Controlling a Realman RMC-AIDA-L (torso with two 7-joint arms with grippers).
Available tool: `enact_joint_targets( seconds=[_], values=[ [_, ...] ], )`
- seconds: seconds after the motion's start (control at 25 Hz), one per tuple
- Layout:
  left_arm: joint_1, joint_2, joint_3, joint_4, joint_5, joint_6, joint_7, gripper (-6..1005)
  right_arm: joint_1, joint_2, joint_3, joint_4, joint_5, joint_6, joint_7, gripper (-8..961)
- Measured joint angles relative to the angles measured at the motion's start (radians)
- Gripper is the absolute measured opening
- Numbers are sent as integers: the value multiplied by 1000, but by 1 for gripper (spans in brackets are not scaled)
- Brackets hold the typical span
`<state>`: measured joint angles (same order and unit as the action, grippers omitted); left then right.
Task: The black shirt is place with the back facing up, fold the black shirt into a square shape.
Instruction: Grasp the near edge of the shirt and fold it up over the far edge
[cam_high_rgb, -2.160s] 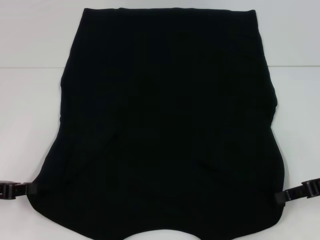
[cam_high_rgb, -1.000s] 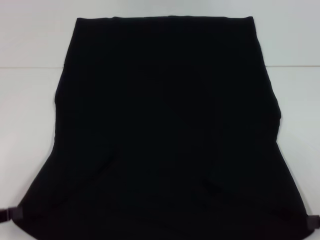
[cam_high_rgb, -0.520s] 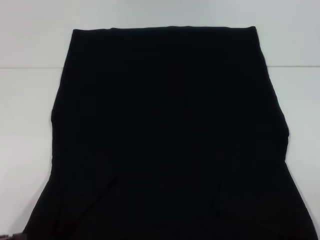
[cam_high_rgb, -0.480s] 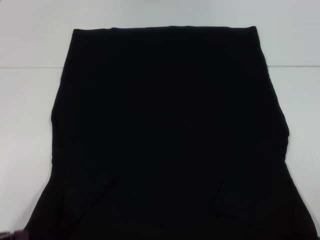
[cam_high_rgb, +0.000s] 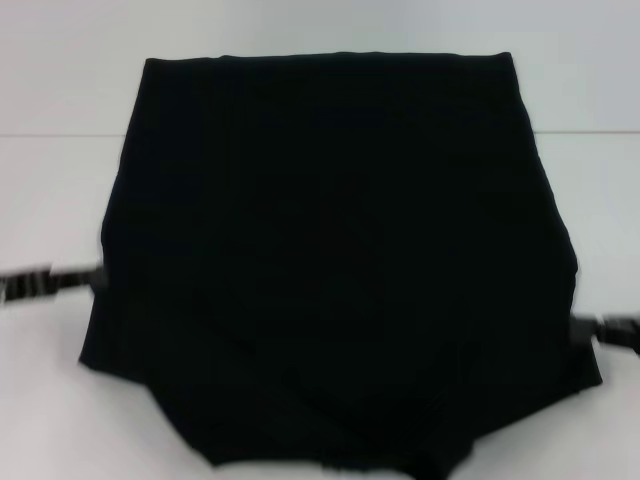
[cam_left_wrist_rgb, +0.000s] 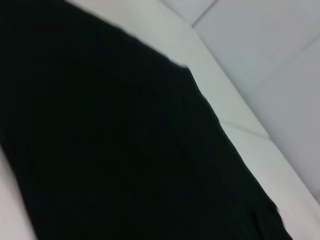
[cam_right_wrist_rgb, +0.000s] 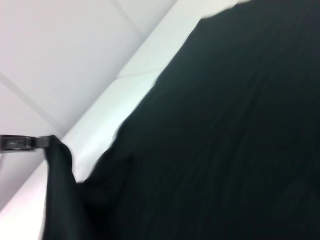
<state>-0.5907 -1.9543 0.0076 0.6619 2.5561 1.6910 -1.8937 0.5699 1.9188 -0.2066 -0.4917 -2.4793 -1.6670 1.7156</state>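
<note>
The black shirt (cam_high_rgb: 340, 250) lies plain side up on the white table, and it fills the left wrist view (cam_left_wrist_rgb: 125, 150) and the right wrist view (cam_right_wrist_rgb: 225, 125). Its far edge lies flat and straight. Its near part is lifted and sags in a curve between my two grippers. My left gripper (cam_high_rgb: 98, 278) is shut on the shirt's left edge. It also shows far off in the right wrist view (cam_right_wrist_rgb: 47, 142), pinching a raised corner of cloth. My right gripper (cam_high_rgb: 582, 330) is shut on the shirt's right edge.
The white table (cam_high_rgb: 50, 200) shows bare on both sides of the shirt and along the near left. A seam runs across the back, with more tabletop behind it.
Both grippers had dropped toward the near edge of the view with the shirt's near part. Now they are back in view, farther forward and higher, carrying the shirt's sides; the near hem hangs curved.
</note>
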Motion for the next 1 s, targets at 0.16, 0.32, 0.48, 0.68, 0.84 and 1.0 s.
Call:
enact_joint_targets(
  seconds=[0.16, 0.32, 0.48, 0.68, 0.84, 1.0],
  values=[
    [-102, 26, 5, -98, -28, -212, -9, 29, 91, 6, -3, 25, 25, 160, 26, 47],
    [-172, 26, 10, -155, -50, -405, -5, 29, 165, 12, -11, 79, 73, 349, 28, 47],
    [-223, 19, 12, -182, -72, -548, 11, 28, 235, 37, -16, 111, 85, 540, 30, 48],
    [-255, 17, 36, -218, -136, -691, 56, 28, 315, 64, -25, 134, 105, 757, 23, 49],
    [-272, 14, 73, -245, -183, -801, 97, 28, 372, 74, -62, 141, 133, 885, 17, 49],
    [-281, 13, 121, -266, -244, -859, 140, 29, 406, 75, -115, 152, 175, 983, 15, 48]
  ],
)
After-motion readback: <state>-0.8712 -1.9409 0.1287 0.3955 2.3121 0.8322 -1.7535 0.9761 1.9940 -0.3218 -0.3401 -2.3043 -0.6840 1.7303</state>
